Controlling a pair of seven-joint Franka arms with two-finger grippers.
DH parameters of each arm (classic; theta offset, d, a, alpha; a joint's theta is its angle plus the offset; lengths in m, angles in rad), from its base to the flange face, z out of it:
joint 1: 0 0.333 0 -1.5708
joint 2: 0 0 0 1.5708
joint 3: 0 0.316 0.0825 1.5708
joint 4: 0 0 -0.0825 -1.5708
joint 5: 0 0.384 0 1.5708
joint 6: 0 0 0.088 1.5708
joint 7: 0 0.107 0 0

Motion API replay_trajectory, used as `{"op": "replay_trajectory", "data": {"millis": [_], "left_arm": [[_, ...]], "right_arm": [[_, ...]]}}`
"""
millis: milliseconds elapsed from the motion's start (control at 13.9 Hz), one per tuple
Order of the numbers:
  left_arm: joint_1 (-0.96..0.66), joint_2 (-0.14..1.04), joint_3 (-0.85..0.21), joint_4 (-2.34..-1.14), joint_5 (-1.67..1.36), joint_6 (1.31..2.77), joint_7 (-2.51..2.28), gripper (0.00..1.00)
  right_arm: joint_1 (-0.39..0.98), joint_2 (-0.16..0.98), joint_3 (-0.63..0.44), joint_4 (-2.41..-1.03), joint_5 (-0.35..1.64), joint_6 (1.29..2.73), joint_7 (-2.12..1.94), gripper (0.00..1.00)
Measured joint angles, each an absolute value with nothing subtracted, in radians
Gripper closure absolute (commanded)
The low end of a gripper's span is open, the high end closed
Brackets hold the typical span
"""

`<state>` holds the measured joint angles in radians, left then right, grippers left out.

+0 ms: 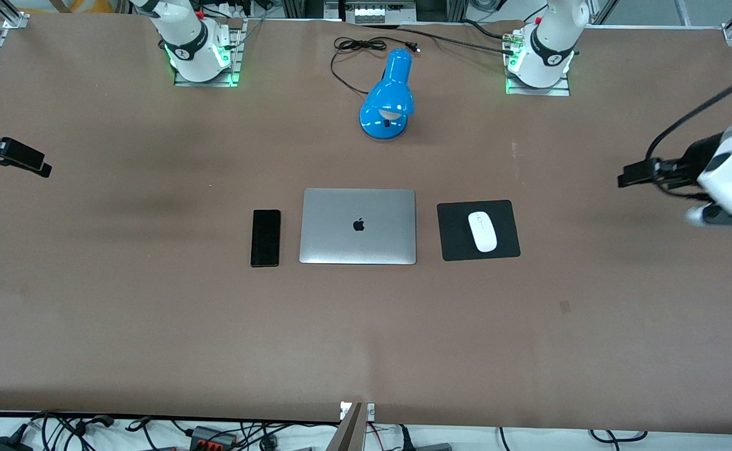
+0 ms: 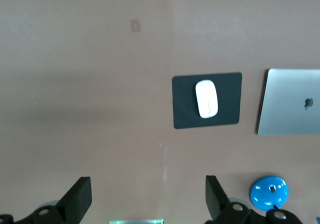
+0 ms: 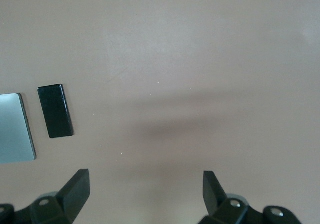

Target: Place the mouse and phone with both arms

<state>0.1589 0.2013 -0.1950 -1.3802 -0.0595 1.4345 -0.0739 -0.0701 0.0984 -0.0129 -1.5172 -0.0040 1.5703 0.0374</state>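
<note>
The white mouse [image 1: 482, 231] lies on a black square pad [image 1: 453, 241] beside the laptop, toward the left arm's end of the table; it also shows in the left wrist view [image 2: 206, 99]. The black phone [image 1: 266, 238] lies flat beside the laptop, toward the right arm's end, and shows in the right wrist view [image 3: 55, 110]. My left gripper [image 1: 630, 175] [image 2: 148, 199] is open and empty, high over bare table at the left arm's end. My right gripper [image 1: 39, 165] [image 3: 146, 194] is open and empty, high over bare table at the right arm's end.
A closed silver laptop [image 1: 358, 226] lies between phone and pad. A blue desk lamp [image 1: 388, 97] with a black cord lies between the arm bases, farther from the front camera than the laptop. Brown tabletop spreads around them.
</note>
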Motion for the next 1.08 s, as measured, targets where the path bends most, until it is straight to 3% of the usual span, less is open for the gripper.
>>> {"op": "replay_trajectory", "data": {"millis": [216, 433, 1082], "left_arm": [[0.093, 0.040, -0.092, -1.579, -0.060, 1.635, -0.073, 0.00], [0.052, -0.059, -0.040, -1.730, -0.046, 1.708, -0.068, 0.00], [0.023, -0.058, -0.042, -1.753, -0.017, 1.688, -0.031, 0.00]], "right_arm": [[-0.072, 0.098, -0.013, -1.517, -0.004, 1.564, 0.037, 0.00], [-0.073, 0.098, -0.013, -1.517, -0.004, 1.561, 0.037, 0.00], [-0.077, 0.098, -0.014, -1.517, -0.004, 1.558, 0.037, 0.00]]}}
